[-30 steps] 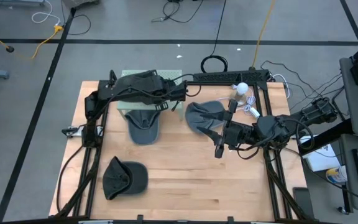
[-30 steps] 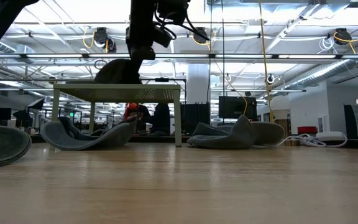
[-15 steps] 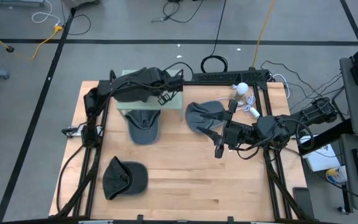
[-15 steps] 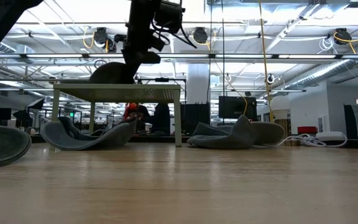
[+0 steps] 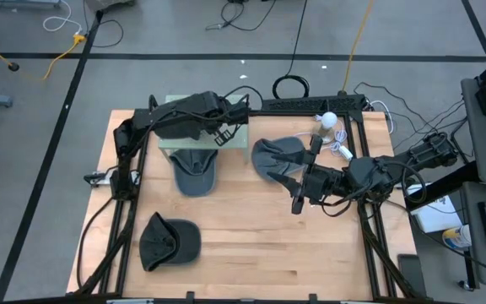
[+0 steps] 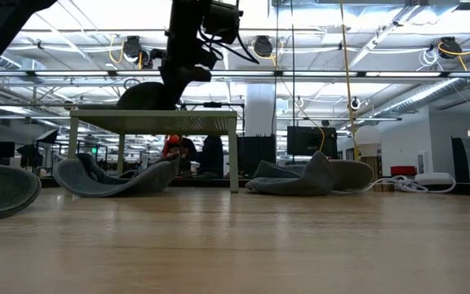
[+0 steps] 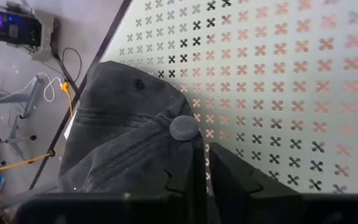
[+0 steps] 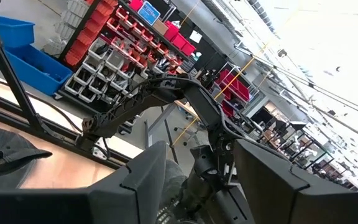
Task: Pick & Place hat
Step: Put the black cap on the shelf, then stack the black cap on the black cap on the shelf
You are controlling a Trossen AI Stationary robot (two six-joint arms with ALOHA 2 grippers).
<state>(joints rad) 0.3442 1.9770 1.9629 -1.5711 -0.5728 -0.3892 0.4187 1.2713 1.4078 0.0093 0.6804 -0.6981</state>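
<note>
While on the stand (image 5: 234, 139) near the surface's far edge, soft, dark hat (image 7: 129, 143). Left tool (image 7: 202, 171) narrow at crown button; re-grip there. Right tool (image 8: 197, 180) wide, empty.

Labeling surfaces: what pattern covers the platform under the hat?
Rows of small cross marks on the pale platform, clearest in the left wrist view.

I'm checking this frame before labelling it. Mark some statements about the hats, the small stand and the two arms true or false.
1. A dark hat lies on the small stand under the left gripper. True.
2. Three hats lie on the wooden table itself. True: one in front of the stand, one near the front left, one by the right arm.
3. The stand's top is plain wood. False: it is pale with a cross pattern.
4. The right gripper holds a hat. False: it is open, holding nothing.
</note>
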